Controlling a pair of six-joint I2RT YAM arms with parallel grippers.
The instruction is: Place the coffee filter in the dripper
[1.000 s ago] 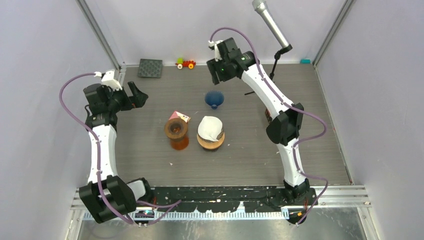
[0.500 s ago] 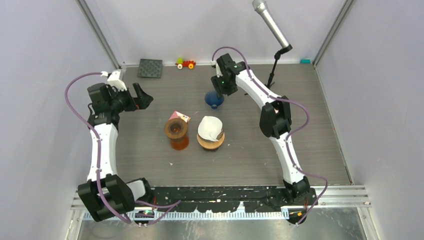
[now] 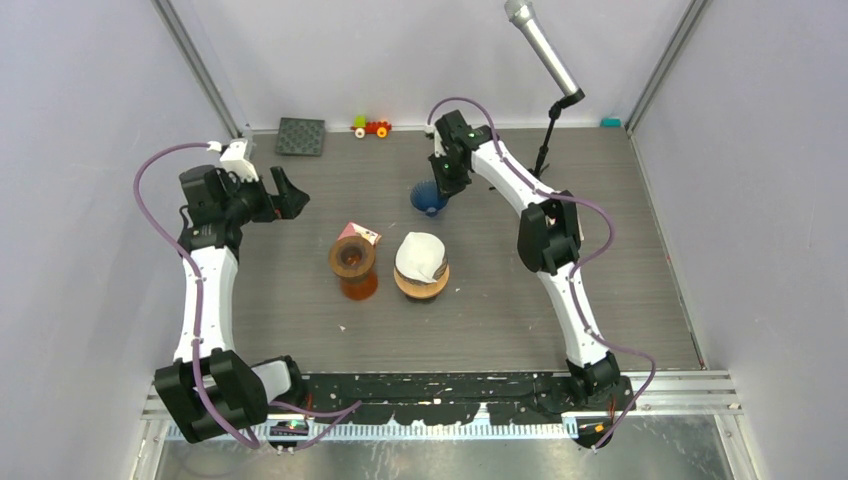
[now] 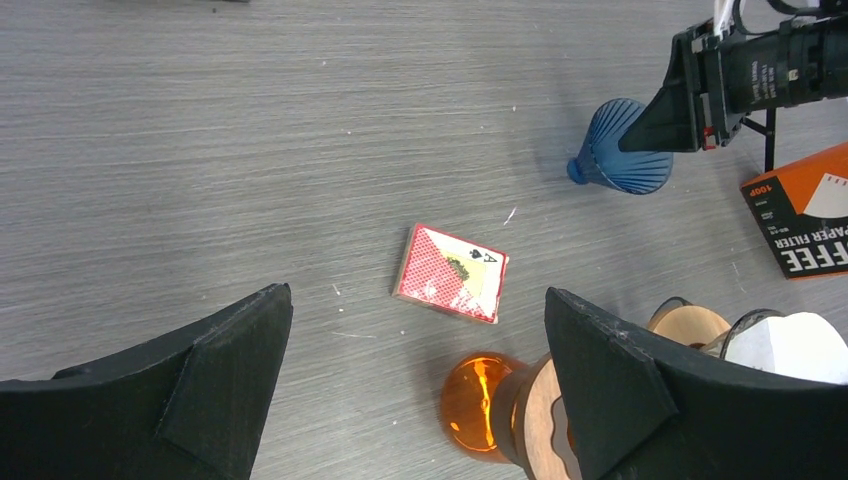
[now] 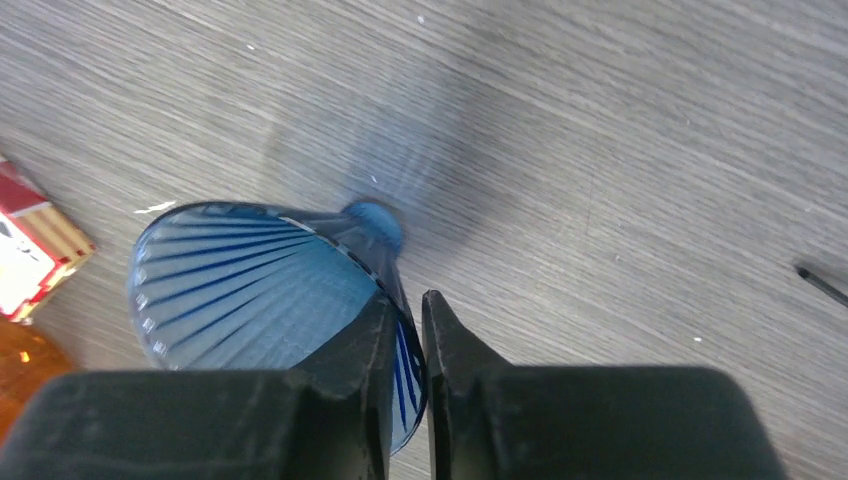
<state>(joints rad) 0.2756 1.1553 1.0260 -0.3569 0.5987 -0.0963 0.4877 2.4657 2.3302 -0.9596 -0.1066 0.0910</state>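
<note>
Grey wood-grain surface [image 3: 640,280], pale walls around. The blue dripper [image 5: 260,290] lay tipped on its side, and the right hand [image 5: 405,310] was pinched narrow on the dripper's rim, one finger inside and one outside. The white coffee filter [image 3: 420,256] sat on a wooden stand just in front of the dripper; the left hand [image 3: 288,193] hung wide apart, holding nothing, well to the dripper's left.

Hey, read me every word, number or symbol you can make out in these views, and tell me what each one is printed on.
"100P": on the orange box, in the left wrist view.
"PAPER FILTER": same box.
"FFEE": same box, the rest of the word out of sight.
"A" with a spade sign: on the red card pack.
Blue dripper: no text visible.
Top view: nothing large enough to read.
</note>
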